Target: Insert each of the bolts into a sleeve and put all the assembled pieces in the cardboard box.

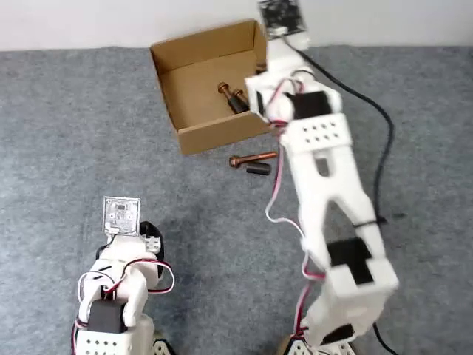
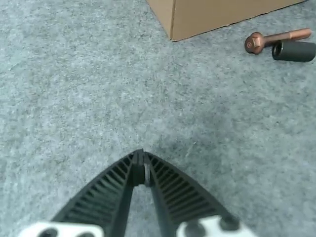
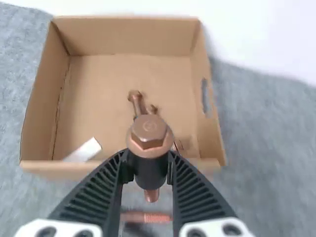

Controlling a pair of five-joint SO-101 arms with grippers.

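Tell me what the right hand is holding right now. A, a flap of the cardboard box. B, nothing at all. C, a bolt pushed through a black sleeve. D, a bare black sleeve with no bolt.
C: the right hand is shut on a sleeved bolt, with the copper head sitting above the black sleeve and the tip poking out below.

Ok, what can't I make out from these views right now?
High view: the arm covers the right gripper and part of the cardboard box.
Right wrist view: the held assembled piece hides part of the piece in the box.
Left wrist view: frame edge cuts the box; its inside is hidden.
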